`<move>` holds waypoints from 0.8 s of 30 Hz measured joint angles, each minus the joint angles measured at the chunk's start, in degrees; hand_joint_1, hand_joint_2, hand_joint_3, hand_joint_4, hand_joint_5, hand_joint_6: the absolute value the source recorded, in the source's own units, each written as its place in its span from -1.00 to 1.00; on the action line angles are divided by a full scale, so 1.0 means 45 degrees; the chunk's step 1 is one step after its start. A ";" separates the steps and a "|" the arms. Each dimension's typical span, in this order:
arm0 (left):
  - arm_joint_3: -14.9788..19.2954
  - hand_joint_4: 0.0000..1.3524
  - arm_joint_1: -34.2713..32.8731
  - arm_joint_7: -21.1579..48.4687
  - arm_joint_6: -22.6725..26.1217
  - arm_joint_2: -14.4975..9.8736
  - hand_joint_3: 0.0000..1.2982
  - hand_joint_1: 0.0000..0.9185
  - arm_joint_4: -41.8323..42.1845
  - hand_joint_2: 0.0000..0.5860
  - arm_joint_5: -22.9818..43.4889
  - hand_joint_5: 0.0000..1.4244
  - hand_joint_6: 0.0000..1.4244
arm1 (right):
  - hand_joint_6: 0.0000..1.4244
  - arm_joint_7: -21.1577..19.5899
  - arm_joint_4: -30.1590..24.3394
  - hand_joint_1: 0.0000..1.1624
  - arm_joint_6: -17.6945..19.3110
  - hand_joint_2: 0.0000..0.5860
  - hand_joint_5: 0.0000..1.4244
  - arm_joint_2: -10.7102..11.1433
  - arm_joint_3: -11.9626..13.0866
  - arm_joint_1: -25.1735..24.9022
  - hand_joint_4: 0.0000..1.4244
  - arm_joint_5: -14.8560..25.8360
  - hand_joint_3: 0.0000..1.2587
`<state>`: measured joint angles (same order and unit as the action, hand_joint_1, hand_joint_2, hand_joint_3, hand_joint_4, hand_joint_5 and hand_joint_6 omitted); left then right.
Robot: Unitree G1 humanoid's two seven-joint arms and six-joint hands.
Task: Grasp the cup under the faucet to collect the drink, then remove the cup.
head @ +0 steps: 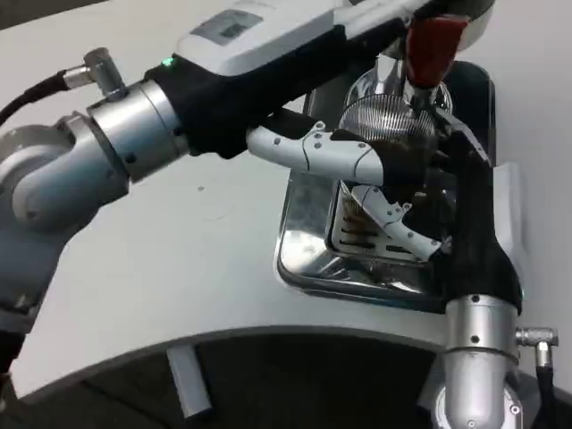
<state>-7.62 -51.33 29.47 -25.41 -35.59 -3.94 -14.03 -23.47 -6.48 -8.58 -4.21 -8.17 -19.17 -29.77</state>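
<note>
A clear ribbed cup [386,118] is held above the chrome drip tray [308,259], right under the faucet with its red lever [435,43]. Something dark shows low in the cup. My right hand reaches in from the right and its white fingers wrap around the cup's lower part, one above and one [398,223] below. My right forearm [474,232] rises from the bottom right along the tray's right side. My left hand is up by the lever, partly out of view, so its grip is unclear.
The drink dispenser [465,13] stands at the back right behind the tray. A slotted grate [362,231] lies in the tray under my fingers. Bare white table [206,250] stretches to the left, and its curved front edge runs along the bottom.
</note>
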 measured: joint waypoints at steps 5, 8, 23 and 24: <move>0.0315 -0.95 0.0164 -0.0185 -0.0259 0.0101 -1.00 -1.00 0.0002 -0.71 0.0097 -0.75 -0.62 | -0.41 -0.0006 0.0000 0.29 0.0039 -0.11 -0.45 0.0011 0.0033 0.0001 -0.45 0.0003 -0.35; 0.0512 -0.94 0.0294 -0.0259 -0.0334 0.0148 -1.00 -1.00 0.0004 -0.71 0.0251 -0.74 -0.62 | -0.41 -0.0005 0.0000 0.29 0.0043 -0.11 -0.44 0.0012 0.0038 0.0001 -0.45 0.0004 -0.35; 0.1062 -0.85 0.0728 -0.0274 -0.0487 0.0219 -0.93 -1.00 0.0636 -0.69 0.0847 -0.69 -0.55 | -0.38 0.0005 -0.0043 0.29 0.0045 -0.11 -0.40 0.0043 0.0079 0.0007 -0.41 0.0013 -0.33; 0.1087 -0.85 0.0836 -0.0273 -0.0487 0.0219 -0.93 -1.00 0.0760 -0.69 0.0968 -0.69 -0.55 | -0.38 0.0004 -0.0081 0.29 0.0045 -0.11 -0.38 0.0060 0.0123 0.0009 -0.41 0.0013 -0.31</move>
<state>-2.73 -47.57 28.24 -27.60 -34.61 -0.52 -9.67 -23.45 -6.84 -8.38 -3.94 -7.62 -19.13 -29.71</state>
